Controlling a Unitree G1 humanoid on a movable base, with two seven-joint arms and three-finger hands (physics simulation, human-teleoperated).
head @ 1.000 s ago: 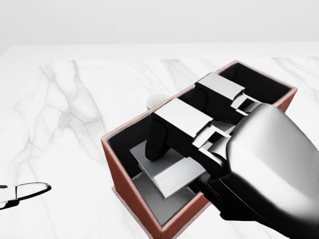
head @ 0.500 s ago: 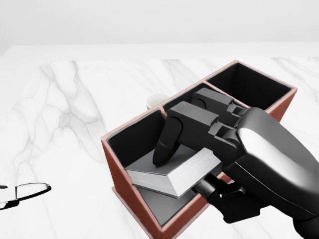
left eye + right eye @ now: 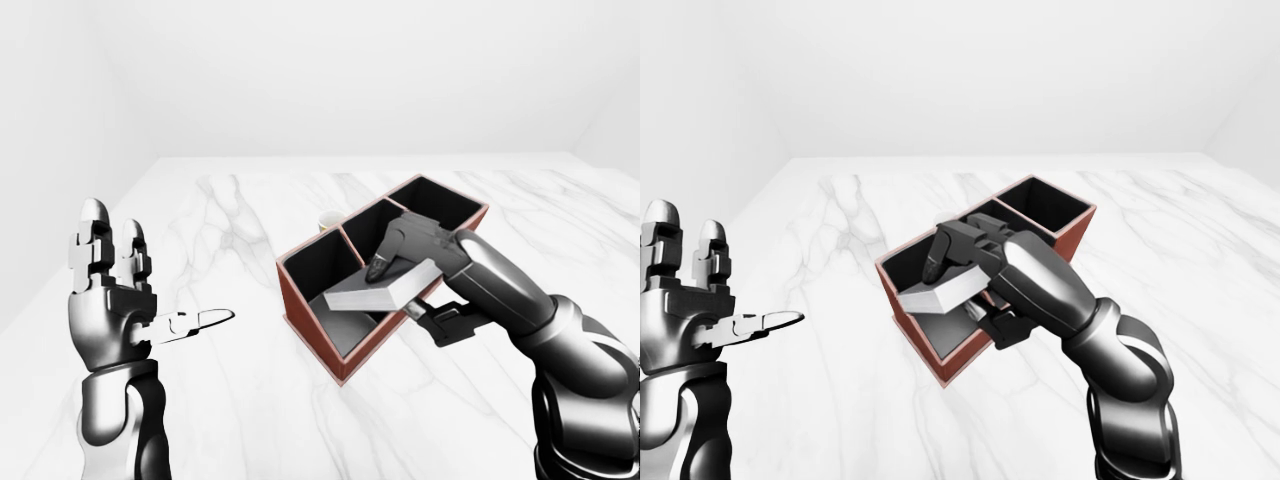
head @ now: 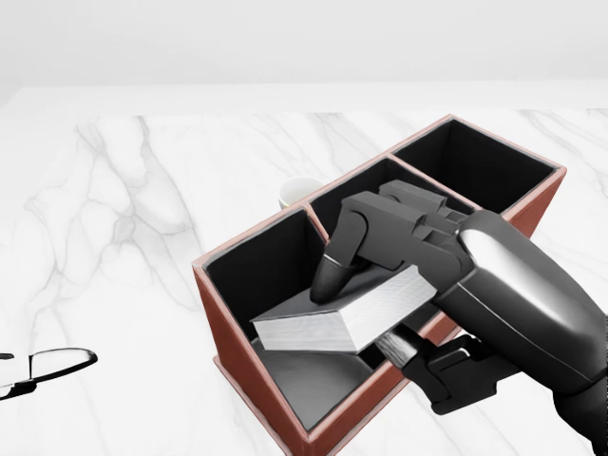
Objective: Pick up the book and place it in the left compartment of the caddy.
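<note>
Right hand (image 4: 380, 261), fingers (image 4: 334, 271) curled down over the top cover of the book (image 4: 347, 309) and the thumb underneath its near edge, so the hand is clamped on the volume. Compared with half a second ago, the fingers have folded more tightly and the book has risen: it then lay lower in the compartment and tilted, with its page edge turned toward the bottom right of the head view; it now sits nearly level, higher, with its pale page block facing the lower left. One second ago the fingers were spread flat across the caddy and the book lay lower still. Judged from this, the book was not released; it is held again and lifted slightly, so placement is not yet complete and it probably needs resettling.

The book hangs over and partly inside the left compartment of the caddy (image 4: 237, 366), the leftmost of three cells in the head view, its right end projecting over the near wall toward the wrist. The middle and right cells show nothing inside.

Left hand (image 3: 120, 290), fingers apart and upright, held in the air well clear of the caddy and holding nothing. A cup (image 4: 296, 193) stands just beyond the caddy; the left thumb shows above the marble table (image 4: 123, 218) at lower left
</note>
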